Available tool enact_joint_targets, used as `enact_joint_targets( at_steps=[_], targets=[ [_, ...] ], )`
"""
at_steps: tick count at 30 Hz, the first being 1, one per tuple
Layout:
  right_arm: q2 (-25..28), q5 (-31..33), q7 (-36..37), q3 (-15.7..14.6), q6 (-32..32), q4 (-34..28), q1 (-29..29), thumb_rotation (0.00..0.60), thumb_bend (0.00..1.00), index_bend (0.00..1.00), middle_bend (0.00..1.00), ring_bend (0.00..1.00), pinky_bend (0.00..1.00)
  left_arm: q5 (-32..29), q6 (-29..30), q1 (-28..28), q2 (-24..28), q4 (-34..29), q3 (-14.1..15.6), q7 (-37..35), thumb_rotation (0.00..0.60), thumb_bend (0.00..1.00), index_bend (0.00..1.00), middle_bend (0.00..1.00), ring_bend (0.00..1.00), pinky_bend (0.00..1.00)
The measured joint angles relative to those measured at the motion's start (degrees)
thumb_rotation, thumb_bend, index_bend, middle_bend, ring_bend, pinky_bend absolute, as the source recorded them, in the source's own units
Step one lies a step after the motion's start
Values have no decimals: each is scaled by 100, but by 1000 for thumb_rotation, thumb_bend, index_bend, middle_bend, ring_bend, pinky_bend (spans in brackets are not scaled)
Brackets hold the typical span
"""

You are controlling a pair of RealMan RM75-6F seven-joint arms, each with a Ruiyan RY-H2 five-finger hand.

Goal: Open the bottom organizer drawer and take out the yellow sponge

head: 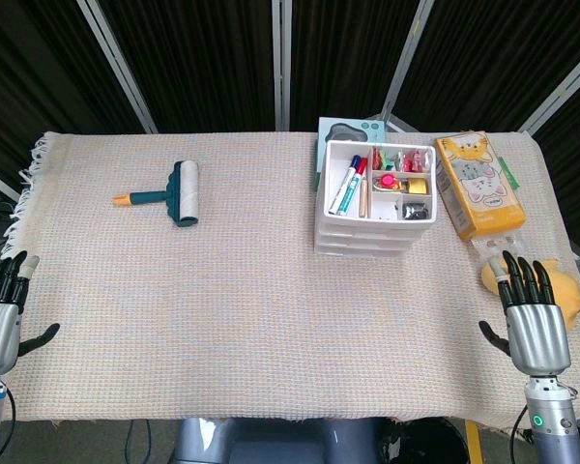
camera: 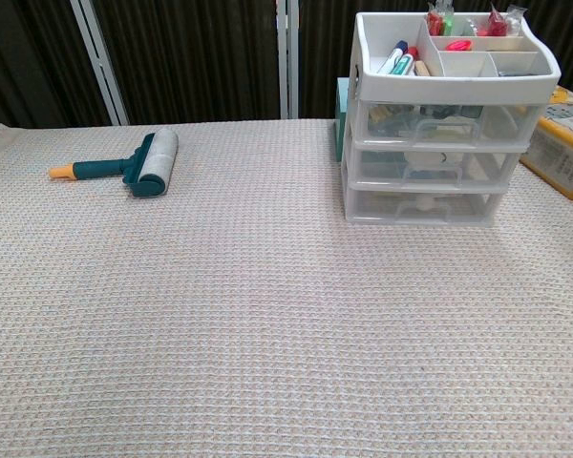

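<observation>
The white organizer (head: 375, 201) (camera: 439, 124) stands at the right back of the table, with pens and small items in its top tray. All its clear drawers are closed, including the bottom drawer (camera: 422, 204). Its contents are too faint to make out, and no yellow sponge shows. My left hand (head: 0, 309) hovers at the table's front left corner, fingers apart and empty. My right hand (head: 534, 314) is at the front right corner, fingers apart, holding nothing. Neither hand appears in the chest view.
A teal lint roller (head: 171, 193) (camera: 134, 165) with an orange handle tip lies at the left back. An orange cat-print box (head: 476, 184) (camera: 565, 143) sits right of the organizer. A yellow soft object (head: 561, 282) lies by my right hand. A woven cloth (head: 222, 309) covers the table.
</observation>
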Motion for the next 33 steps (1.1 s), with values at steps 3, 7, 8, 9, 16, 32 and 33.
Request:
enact_joint_targets(
  at_steps=[3, 7, 8, 9, 16, 32, 33],
  targets=[
    [10, 6, -19, -18, -27, -2, -2, 600, 90, 0, 0, 0, 0, 6, 12, 3, -12, -7, 5, 30, 600, 68, 0, 0, 0, 0],
    [14, 2, -15, -30, -35, -1, -6, 600, 90, 0, 0, 0, 0, 37, 50, 14, -17, -22, 14, 50, 600, 68, 0, 0, 0, 0],
    [15, -1, -18, -34, -36, -9, -6, 600, 90, 0, 0, 0, 0, 40, 58, 18, -17, -25, 15, 48, 600, 68, 0, 0, 0, 0],
    [16, -2, -22, -35, -39, -22, -6, 600, 90, 0, 0, 0, 0, 39, 58, 20, -14, -23, 16, 41, 600, 68, 0, 0, 0, 0],
    [21, 29, -57, -29, -66, -66, -2, 600, 90, 0, 0, 0, 0, 8, 59, 25, 25, -19, -7, -88, 600, 68, 0, 0, 0, 0],
    [48, 17, -54, -63, -104, -86, -6, 600, 90, 0, 0, 0, 0, 1, 109, 68, 53, -17, -2, -148, 600, 68, 0, 0, 0, 0],
    [47, 18, -59, -64, -109, -86, -5, 600, 90, 0, 0, 0, 0, 1, 110, 68, 54, -16, -3, -156, 600, 68, 0, 0, 0, 0]
  ],
)
